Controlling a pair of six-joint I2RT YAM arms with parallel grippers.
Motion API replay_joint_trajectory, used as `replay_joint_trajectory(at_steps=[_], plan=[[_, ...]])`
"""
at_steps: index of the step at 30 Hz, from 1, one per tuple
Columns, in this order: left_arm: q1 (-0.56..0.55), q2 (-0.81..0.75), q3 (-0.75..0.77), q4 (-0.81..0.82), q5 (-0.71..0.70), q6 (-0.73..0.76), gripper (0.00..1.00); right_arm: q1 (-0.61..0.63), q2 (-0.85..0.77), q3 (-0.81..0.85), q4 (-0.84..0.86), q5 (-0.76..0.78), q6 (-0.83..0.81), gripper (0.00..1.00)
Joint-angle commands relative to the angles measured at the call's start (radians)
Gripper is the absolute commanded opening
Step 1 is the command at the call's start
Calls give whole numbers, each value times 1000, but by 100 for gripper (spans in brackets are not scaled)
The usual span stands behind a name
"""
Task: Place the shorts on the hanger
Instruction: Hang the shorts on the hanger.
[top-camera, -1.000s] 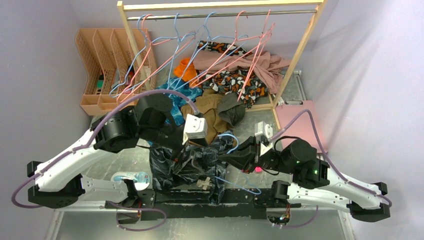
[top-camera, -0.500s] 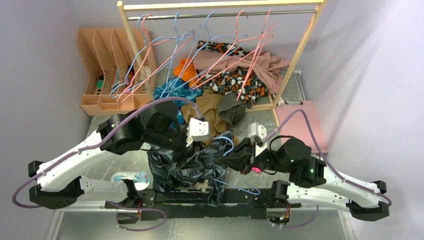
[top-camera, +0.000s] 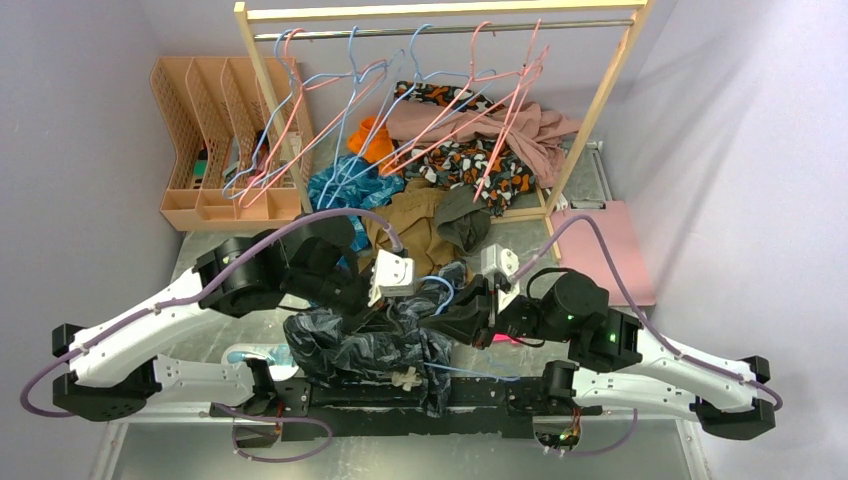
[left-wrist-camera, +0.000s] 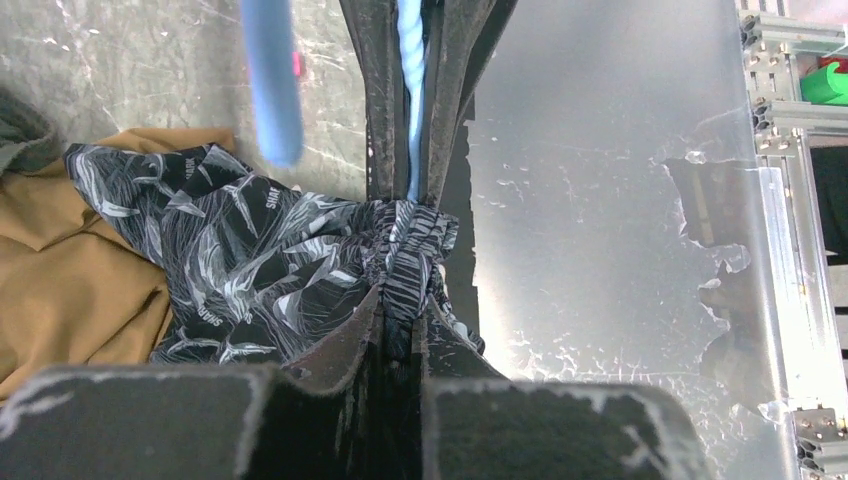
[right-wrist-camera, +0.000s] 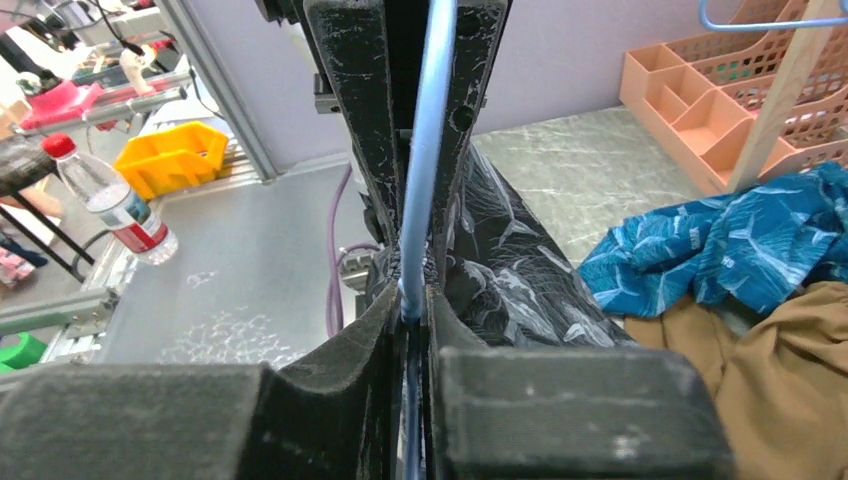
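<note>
Both claws are closed: the left claw (left-wrist-camera: 407, 200) pinches the shorts (left-wrist-camera: 260, 260), and the right claw (right-wrist-camera: 415, 290), at 3 o'clock from it, grips the wire of the blue hanger (right-wrist-camera: 428, 150).

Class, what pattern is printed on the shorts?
Pale grey leaves on black shorts, clearest in the left wrist view.

A robotics lab test cell: robot arms (top-camera: 150, 310) bolted to a metal worktop (top-camera: 515, 232), plain lilac panels (top-camera: 70, 150) boxing in a wooden clothes rail (top-camera: 440, 9); alongside, aluminium framing (right-wrist-camera: 220, 95), a yellow bin (right-wrist-camera: 172, 155) and a water bottle (right-wrist-camera: 110, 205).
</note>
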Motion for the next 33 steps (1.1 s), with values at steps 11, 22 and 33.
replay_joint_trajectory(at_steps=[11, 22, 33], plan=[[8, -104, -64, 118, -74, -37, 7, 6, -15, 96, 48, 83, 54, 47], [8, -108, -78, 139, -76, -43, 7, 6, 100, 169, 11, 149, 55, 25], [8, -118, -51, 244, -15, -87, 15, 5, 71, 88, 200, 103, 83, 0]])
